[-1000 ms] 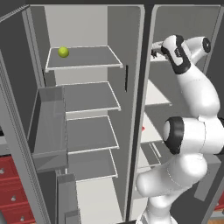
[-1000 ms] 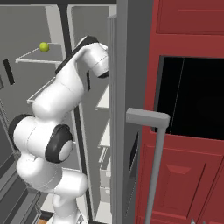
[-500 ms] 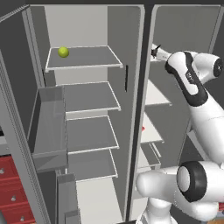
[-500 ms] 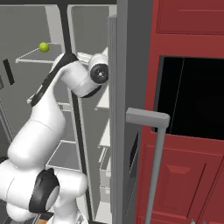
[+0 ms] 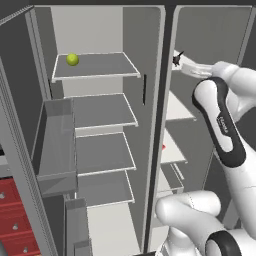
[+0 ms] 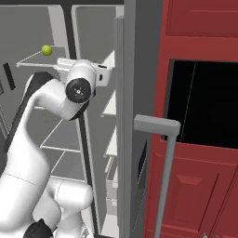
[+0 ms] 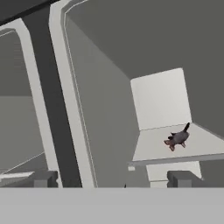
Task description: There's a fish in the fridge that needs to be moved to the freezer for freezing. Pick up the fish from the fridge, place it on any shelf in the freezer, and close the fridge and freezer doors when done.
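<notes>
Fish [image 7: 177,138] now lying on top white freezer shelf [image 7: 153,151] near front edge; hand [image 7: 112,178] spread, empty, backed off since earlier. Placement done, both doors left to close.

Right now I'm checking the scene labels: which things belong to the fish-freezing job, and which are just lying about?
Job:
- fish, lying on the top freezer shelf
- fridge, door open
- hand, open, empty, facing the fish

Lying about:
- green ball on the top fridge shelf
- red cabinets
</notes>
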Robot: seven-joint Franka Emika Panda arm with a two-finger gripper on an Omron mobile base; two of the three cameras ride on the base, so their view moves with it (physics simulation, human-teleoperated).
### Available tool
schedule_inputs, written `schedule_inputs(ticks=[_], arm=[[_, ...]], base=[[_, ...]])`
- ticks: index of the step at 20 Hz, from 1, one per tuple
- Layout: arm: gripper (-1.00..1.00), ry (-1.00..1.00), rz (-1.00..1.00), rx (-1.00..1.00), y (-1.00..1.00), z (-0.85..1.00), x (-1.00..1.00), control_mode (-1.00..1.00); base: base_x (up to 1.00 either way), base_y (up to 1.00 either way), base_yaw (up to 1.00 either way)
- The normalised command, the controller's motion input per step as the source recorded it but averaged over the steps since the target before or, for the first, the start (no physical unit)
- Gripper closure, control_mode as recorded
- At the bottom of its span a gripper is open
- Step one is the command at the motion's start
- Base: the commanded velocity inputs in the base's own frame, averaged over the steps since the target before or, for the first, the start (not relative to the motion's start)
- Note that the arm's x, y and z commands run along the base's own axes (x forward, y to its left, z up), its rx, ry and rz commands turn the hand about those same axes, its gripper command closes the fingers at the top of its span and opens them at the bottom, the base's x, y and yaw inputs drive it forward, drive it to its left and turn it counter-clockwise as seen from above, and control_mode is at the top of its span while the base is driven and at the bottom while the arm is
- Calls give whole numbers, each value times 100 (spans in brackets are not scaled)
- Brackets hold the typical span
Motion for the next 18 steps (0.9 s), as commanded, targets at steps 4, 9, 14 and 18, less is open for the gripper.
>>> schedule_inputs(ticks=[4, 9, 14, 18], arm=[[-100, 3, 0, -3, 32, 23, -89, -100], [-100, 4, 0, -2, 33, 0, -79, -100], [-100, 0, 0, -1, 42, 0, -65, -100], [-100, 12, 0, -9, 22, -1, -58, -100]], base=[[0, 0, 0], [0, 0, 0], [0, 0, 0], [0, 0, 0]])
